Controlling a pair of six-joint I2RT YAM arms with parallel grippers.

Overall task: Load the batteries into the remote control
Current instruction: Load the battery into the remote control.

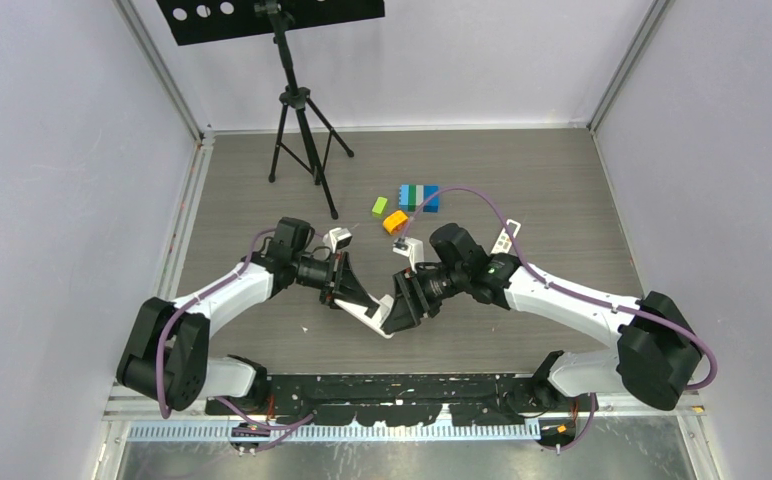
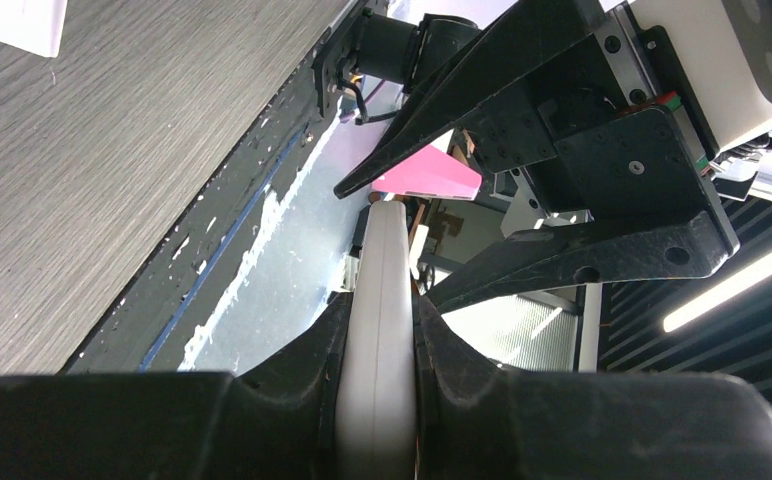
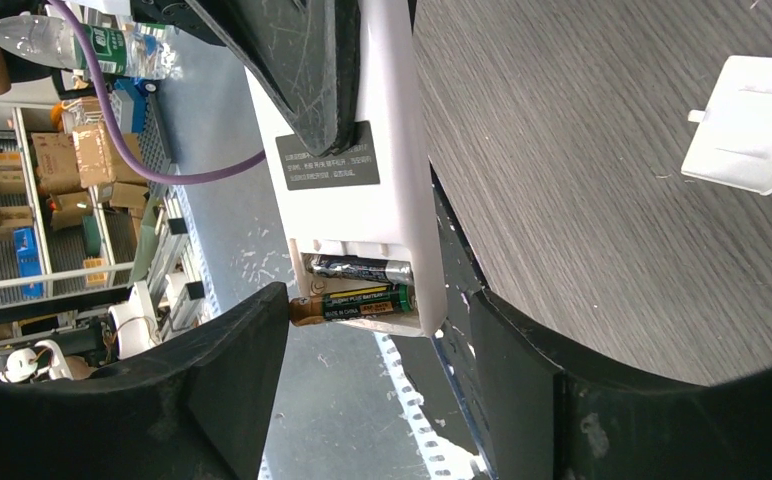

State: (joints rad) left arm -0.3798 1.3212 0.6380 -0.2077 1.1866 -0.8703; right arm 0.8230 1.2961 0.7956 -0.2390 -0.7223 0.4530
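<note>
Surface [image 1: 542,170]: grey wood-grain, walled on three sides.
Items resting on it:
- black tripod stand [image 1: 302,140], rear left
- bright green block [image 1: 379,206] and orange block [image 1: 394,222], close together near centre
- blue-and-green block row [image 1: 418,197], just behind them
- white flat piece [image 1: 507,238], right of centre
- white lid with a small tab [image 3: 752,125], lying flat

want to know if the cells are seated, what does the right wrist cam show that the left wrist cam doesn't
Only the right wrist view: the open compartment with two batteries lying in it, a dark label on the back of the remote, and a loose white cover on the table. Only the left wrist view: the remote edge-on, squeezed in the left gripper, and the right gripper from outside, jaws spread around the far end. Both: the white remote in the left gripper's hold.
</note>
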